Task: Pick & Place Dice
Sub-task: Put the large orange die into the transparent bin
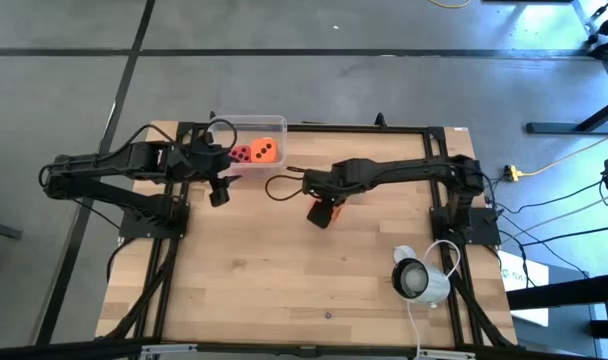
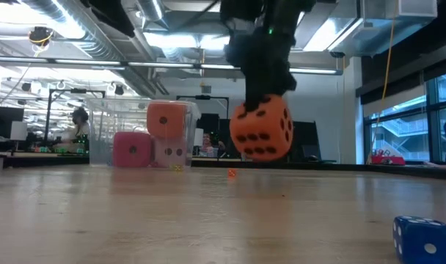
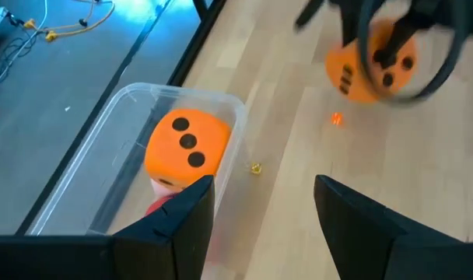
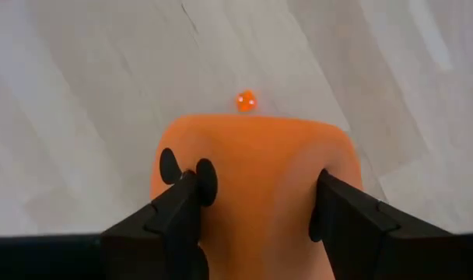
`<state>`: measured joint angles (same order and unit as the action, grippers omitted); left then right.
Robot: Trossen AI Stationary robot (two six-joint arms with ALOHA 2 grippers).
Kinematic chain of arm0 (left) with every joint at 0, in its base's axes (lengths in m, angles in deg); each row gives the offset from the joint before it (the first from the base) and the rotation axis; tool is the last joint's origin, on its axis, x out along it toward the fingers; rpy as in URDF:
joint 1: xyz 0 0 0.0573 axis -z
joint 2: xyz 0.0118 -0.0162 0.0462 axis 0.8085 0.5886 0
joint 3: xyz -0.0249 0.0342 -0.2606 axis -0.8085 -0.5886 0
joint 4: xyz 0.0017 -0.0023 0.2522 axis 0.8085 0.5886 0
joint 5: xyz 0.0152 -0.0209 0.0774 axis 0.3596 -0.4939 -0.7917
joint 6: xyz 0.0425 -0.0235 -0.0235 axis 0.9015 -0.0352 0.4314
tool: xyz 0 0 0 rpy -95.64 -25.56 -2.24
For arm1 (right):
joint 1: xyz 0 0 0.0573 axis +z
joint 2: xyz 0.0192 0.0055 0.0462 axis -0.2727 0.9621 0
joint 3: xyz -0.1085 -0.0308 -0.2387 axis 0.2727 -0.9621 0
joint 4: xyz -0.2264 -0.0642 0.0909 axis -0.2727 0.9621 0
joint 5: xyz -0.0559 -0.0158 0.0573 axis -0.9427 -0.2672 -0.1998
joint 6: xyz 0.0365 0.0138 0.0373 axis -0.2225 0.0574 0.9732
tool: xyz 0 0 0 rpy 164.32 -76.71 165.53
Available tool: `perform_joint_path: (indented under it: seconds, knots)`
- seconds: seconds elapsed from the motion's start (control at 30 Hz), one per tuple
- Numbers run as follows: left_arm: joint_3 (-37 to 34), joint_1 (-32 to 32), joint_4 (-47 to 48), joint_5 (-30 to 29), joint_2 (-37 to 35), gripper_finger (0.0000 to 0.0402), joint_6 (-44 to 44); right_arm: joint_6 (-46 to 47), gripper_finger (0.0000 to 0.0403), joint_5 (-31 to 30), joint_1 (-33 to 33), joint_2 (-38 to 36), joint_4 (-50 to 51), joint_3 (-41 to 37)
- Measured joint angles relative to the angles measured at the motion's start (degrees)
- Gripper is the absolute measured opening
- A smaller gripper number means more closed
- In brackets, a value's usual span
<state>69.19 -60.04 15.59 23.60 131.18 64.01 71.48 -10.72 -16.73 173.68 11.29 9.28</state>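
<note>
Currently we hold the orange die (image 1: 324, 212) in the right gripper (image 4: 256, 206), jaws clamped on opposite faces, lifted clear of the table (image 1: 284, 290). In the high view, the clear bin (image 1: 274, 123) lies toward ten o'clock. The left gripper (image 3: 260, 210) hangs open and empty beside the bin.

Two dark, jointed arms trail looping black cables to their wrists.

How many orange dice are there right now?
3: one orange foam die held above the table in the right end effector, another orange die stacked in the clear plastic bin, and a tiny one on the table. More could be hidden.
</note>
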Motion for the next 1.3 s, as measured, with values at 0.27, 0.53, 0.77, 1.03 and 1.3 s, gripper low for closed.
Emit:
perform_joint_path:
  seconds: [0.27, 0.53, 0.77, 1.03, 1.3]
  knots:
    - [0.0, 0.0, 0.5, 0.7, -0.6, 0.0212, -1.7, 6.4, 0.0205, 1.4, 1.5, -6.4, -2.5, 0.1]
    - [0.0, 0.6, -2.1, 3.5, 1.3, 0.0212, 1.6, 10.5, 0.0204, 5.4, 2.2, -11.7, -11.2, 0.2]
    - [0.0, 1.3, -1.6, 8.7, 1.8, 0.0231, 4.1, 12.7, 0.0204, 6.5, 2.8, -11.4, -19.0, 0.3]
    - [0.0, 1.5, 3.1, 16.8, 1.8, 0.0235, -1.6, 13.9, 0.0200, 10.5, 4.8, -2.7, -24.9, 0.3]
    - [0.0, 6.8, 3.5, 16.7, 1.0, 0.0236, -5.9, 13.5, 0.0198, 14.3, 4.1, 5.0, -33.6, 0.3]
